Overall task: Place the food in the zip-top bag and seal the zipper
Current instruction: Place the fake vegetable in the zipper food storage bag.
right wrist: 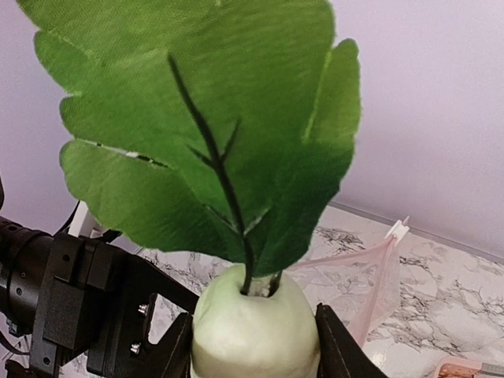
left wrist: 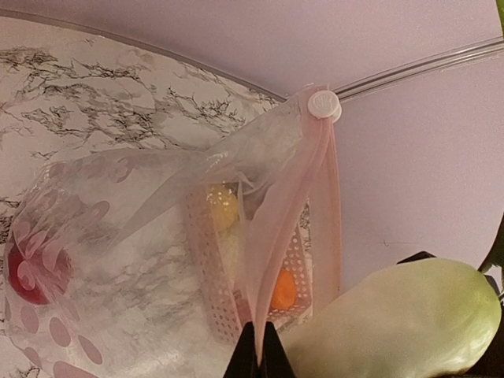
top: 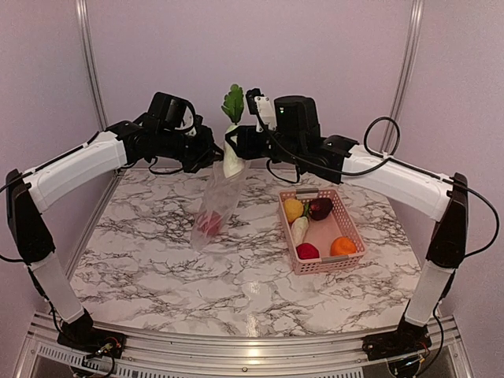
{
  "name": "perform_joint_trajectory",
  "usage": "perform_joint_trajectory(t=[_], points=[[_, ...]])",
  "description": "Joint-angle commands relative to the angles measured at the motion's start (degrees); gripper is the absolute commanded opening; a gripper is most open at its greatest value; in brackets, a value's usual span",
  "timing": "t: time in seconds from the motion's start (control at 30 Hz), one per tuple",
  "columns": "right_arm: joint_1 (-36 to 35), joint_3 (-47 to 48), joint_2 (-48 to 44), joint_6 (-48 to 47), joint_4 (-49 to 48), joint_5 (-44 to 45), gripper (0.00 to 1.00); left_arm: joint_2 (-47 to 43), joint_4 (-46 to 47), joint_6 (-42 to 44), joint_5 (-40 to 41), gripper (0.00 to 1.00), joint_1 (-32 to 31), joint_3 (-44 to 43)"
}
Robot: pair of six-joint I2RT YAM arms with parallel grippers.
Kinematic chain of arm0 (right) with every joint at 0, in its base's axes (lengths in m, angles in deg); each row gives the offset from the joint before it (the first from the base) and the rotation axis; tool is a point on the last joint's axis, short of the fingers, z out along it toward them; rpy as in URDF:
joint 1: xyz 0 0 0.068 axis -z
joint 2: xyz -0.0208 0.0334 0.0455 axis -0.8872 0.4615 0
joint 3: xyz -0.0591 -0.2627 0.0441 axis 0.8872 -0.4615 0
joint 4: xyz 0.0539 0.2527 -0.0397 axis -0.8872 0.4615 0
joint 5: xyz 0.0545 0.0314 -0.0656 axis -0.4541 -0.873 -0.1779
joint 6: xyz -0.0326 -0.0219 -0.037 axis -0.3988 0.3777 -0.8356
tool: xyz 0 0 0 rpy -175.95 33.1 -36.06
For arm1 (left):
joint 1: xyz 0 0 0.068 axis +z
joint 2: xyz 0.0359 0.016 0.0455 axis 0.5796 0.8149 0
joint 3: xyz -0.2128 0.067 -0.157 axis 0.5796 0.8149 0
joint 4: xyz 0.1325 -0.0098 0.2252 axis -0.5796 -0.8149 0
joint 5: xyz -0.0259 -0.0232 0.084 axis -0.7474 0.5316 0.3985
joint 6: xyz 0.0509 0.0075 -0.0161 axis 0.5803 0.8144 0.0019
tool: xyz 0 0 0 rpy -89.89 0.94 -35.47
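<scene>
- The bag [top: 216, 201] hangs in the air over the far middle of the table [top: 157, 268]. Its mouth is up and its lower end reaches down to the marble top.
- One red fruit [top: 209, 223] lies inside the bag, at the low end.
- The zipper [left wrist: 283, 228] is a pink strip along the mouth, with a white slider at its far end.
- My left gripper [left wrist: 258, 350] is pressed together on the mouth edge of the bag and holds it up.
- My right gripper [right wrist: 256, 346] pinches the white radish [top: 231, 157] from both sides. The radish stands upright, its lower end in the mouth of the bag, with its green leaf [right wrist: 213, 118] on top.
- The pink basket [top: 327, 266] stands on the table to the right of the bag. In it are a yellow fruit [top: 293, 209], a dark maroon one [top: 320, 208], a white oblong piece [top: 299, 230], a red one [top: 307, 251] and an orange one [top: 342, 246].
</scene>
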Motion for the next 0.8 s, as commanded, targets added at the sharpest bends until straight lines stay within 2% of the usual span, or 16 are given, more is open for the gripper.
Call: perform_joint_trajectory(t=[0.0, 0.17, 0.27, 0.6, 0.7, 0.77], points=[[-0.5, 4.2, -1.3, 1.9, 4.8, 0.6, 0.39, -1.5, 2.3, 0.0, 0.2, 0.0, -0.1, 0.6], [-0.4, 8.5, -2.2, 3.5, 10.4, 3.0, 0.72, -2.0, 2.5, 0.4, 0.5, 0.0, -0.1, 1.8], [-0.3, 11.0, -2.2, 3.7, 13.2, 2.8, 0.83, -2.2, 2.7, 0.7, 0.7, 0.0, -0.1, 2.8], [0.4, 10.3, -5.9, 3.8, 15.9, 5.2, 0.83, -2.3, 1.6, 3.2, 1.3, 0.0, 0.0, 2.3], [1.1, 7.8, -7.8, 3.9, 16.2, 5.3, 0.82, -2.0, -3.1, 9.2, 2.9, 0.0, 0.2, -3.2], [1.9, 5.8, -9.3, 4.4, 16.6, 5.1, 0.82, -1.8, -9.7, 14.5, 7.3, 0.0, 0.7, -9.0]])
